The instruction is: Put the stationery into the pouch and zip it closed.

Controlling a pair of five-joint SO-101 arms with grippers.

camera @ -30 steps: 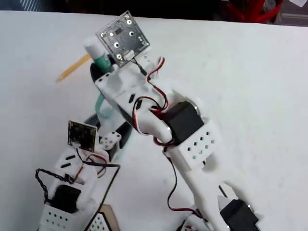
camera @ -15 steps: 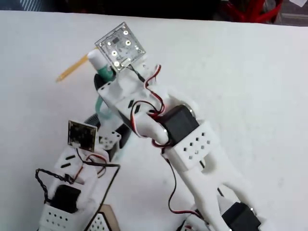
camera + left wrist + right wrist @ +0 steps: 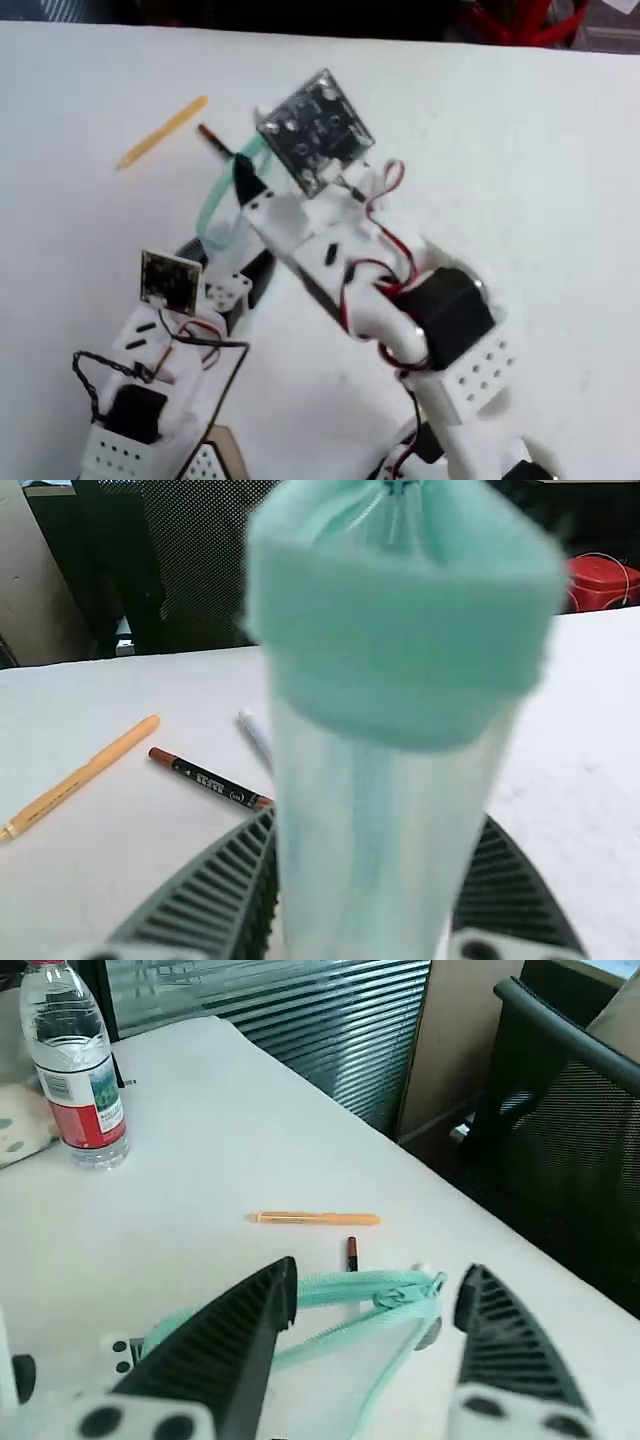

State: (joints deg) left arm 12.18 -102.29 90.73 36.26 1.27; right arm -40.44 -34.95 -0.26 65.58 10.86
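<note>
pouch [image 3: 390, 780]: mint, translucent | orange pen [image 3: 80, 775]: lying flat | brown pencil [image 3: 208, 778]: flat, between pen and pouch, touching neither

I see the table [image 3: 540, 130] bright, almost washed out, under even light. Shadows on it are faint and soft-edged. The room [image 3: 180, 560] behind is dark.

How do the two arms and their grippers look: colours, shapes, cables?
Both arms are white plastic with black motors and rows of round holes. The right arm carries red and black wires, the left arm a black cable. Each wrist bears a square circuit board. The left gripper and right gripper have dark, tapering fingers.
</note>
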